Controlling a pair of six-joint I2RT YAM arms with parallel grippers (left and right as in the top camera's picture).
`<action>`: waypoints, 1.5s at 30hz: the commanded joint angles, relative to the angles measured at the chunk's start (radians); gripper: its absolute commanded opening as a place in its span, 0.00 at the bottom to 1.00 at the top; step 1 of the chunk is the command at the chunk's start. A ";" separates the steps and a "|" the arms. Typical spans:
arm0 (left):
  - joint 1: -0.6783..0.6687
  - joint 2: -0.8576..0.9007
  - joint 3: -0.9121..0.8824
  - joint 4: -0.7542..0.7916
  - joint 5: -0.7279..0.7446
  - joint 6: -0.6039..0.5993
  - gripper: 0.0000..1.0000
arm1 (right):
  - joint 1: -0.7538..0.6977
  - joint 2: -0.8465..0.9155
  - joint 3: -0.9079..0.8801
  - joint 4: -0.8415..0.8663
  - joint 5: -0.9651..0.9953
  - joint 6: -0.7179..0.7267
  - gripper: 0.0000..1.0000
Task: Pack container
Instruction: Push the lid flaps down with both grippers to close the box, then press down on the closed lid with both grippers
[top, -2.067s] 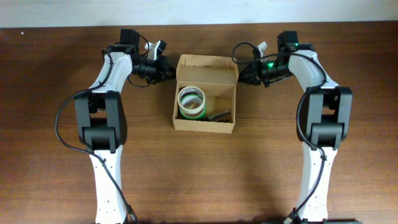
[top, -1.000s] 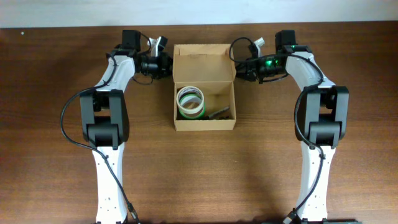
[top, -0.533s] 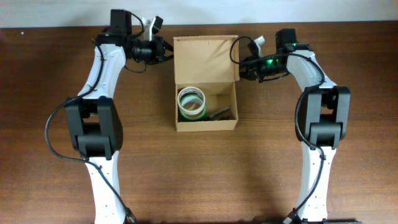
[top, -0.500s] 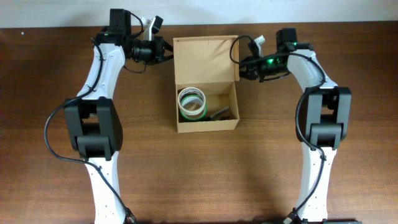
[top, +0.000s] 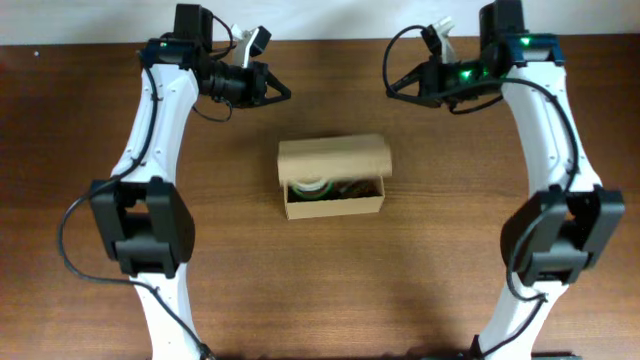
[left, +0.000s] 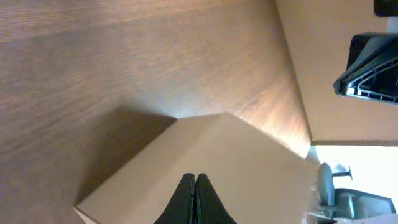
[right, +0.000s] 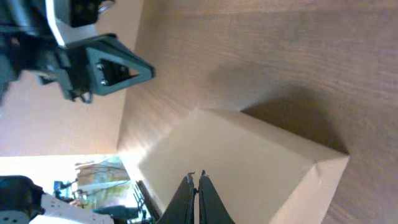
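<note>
Overhead, the container (top: 332, 176) sits mid-table with its lid flap folded nearly over, a tape roll (top: 314, 187) showing in the front gap. The left gripper (top: 283, 94) and right gripper (top: 392, 90) hang beyond the container's far corners, wrists turned inward, both clenched on nothing.

Overhead: we find the table (top: 320, 290) brightly and evenly lit, sharp to every edge; the inside of the container (top: 333, 158) lies in shade.
Left wrist: we see a dark shadow on the wood beside the container, pale glare near the table's edge, and washed-out white beyond it.
Right wrist: we see a soft shadow on the wood and washed-out brightness beyond the edge.
</note>
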 joint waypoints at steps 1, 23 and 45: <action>-0.011 -0.084 0.016 -0.070 -0.111 0.045 0.02 | 0.012 -0.031 0.009 -0.075 0.083 -0.087 0.04; -0.200 -0.212 -0.193 -0.294 -0.683 0.074 0.02 | 0.246 -0.111 -0.014 -0.388 0.599 -0.010 0.04; -0.256 -0.212 -0.499 -0.102 -0.608 0.052 0.02 | 0.283 -0.108 -0.438 -0.109 0.609 0.020 0.04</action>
